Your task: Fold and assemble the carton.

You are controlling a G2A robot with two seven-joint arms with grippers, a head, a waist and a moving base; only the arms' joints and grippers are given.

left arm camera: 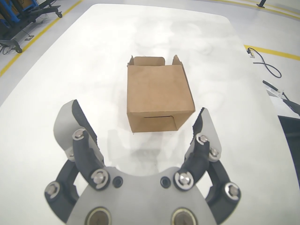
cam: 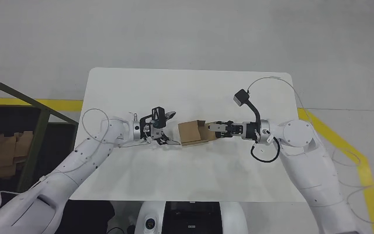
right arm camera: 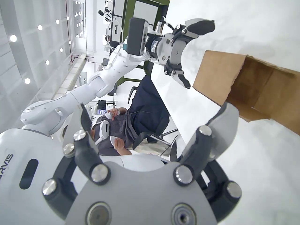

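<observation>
Centre of the top view, on the white table (cam: 117, 88), the carton (cam: 191, 133) lies on its side. Its tucked end faces the left gripper (cam: 171, 128), and its open mouth with loose flaps (left arm camera: 150, 61) faces the right gripper (cam: 215, 128). Both claws are spread wide and hold nothing. The left is just beside the carton, the right at its mouth, contact unclear. Thin cardboard is likely light, easily creased and prone to slide. It looks best held by a wall edge or flap, with the other claw bracing. Nothing but the arms seems to crowd it.
</observation>
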